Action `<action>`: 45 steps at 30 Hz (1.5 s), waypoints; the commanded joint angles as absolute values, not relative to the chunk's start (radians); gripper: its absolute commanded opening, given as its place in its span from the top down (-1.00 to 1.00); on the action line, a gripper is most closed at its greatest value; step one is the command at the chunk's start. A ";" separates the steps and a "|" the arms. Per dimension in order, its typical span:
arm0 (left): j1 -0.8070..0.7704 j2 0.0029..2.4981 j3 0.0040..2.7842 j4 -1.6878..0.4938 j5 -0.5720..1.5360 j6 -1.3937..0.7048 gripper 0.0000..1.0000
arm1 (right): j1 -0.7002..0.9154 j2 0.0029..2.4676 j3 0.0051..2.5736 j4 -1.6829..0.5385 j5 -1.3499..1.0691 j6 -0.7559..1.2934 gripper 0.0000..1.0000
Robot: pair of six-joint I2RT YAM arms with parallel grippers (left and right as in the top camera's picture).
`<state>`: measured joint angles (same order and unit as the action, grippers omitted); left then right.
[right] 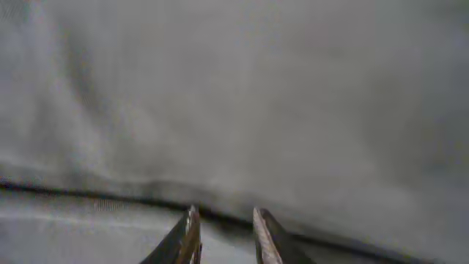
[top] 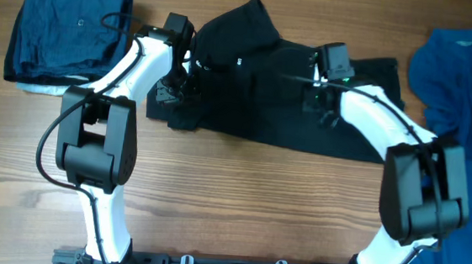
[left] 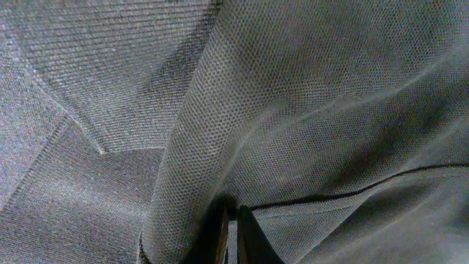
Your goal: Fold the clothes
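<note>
Toward 12 o'clock on the table (top: 239, 200) we list one black polo (top: 254, 117). Left gripper (left: 231, 213), polo's 9 o'clock end: fingers pinching a polo fold. Right gripper (right: 226, 214), 3 o'clock side: fingers slightly spread over cloth. Navy garment (top: 62, 30), 10 o'clock; blue shirt (top: 468, 74), 2 o'clock.

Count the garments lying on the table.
3: a folded navy garment at the left, a black polo in the middle, a blue shirt at the right edge. Others may lie hidden beneath.
</note>
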<state>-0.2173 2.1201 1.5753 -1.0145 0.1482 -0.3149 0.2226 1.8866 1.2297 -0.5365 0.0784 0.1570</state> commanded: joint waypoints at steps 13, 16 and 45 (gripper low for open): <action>-0.224 2.138 1.567 -1.013 0.133 -0.303 0.87 | 0.129 1.766 1.116 -0.905 0.090 0.315 0.69; -0.224 2.138 1.567 -1.013 0.133 -0.303 0.87 | 0.091 1.809 1.086 -0.830 0.120 0.313 0.72; -0.227 2.099 1.599 -1.018 0.134 -0.379 0.92 | -0.117 1.739 1.411 -0.761 0.227 0.197 0.03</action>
<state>-0.2176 2.1208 1.5753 -1.0054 0.1459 -0.3328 -0.0906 1.8198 1.3453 -0.7155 0.2150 0.1375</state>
